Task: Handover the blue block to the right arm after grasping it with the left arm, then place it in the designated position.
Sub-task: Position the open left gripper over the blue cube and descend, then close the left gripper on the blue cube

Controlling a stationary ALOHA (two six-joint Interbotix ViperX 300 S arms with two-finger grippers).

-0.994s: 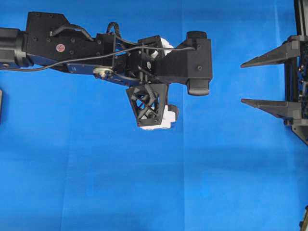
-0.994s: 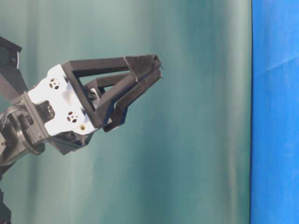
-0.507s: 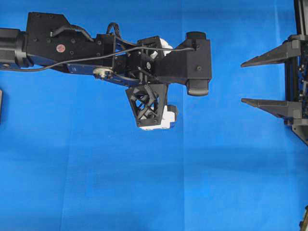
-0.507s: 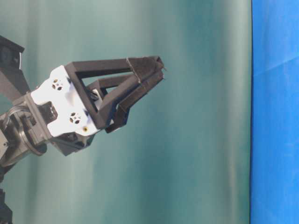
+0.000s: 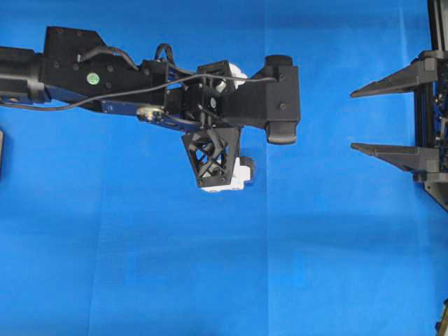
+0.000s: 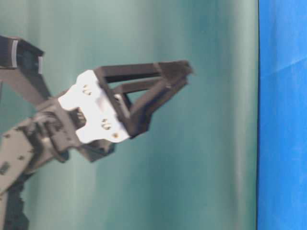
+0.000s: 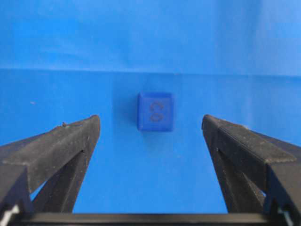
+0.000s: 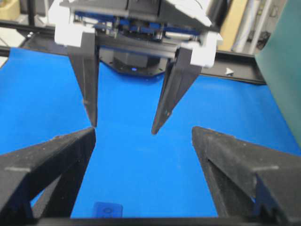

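Left pincer (image 7: pixel 150 136): jaws spread wide, empty, raised off the cloth.
Block from left pincer: the blue block (image 7: pixel 155 111) lies ahead of the tips, centred on the gap, apart from both fingers.
Block shape: cube, no long axis.
Right pincer (image 5: pixel 355 119): wide open, empty, well away from the block.
Nearer arm: left, I judge.
Count: one block, two pincers, one blue cloth (image 5: pixel 210 280) covering the worktop.

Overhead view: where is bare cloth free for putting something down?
The blue cloth lies bare across the whole lower half, below the left gripper, and between it and the right gripper. The upper left is crowded by the left arm.
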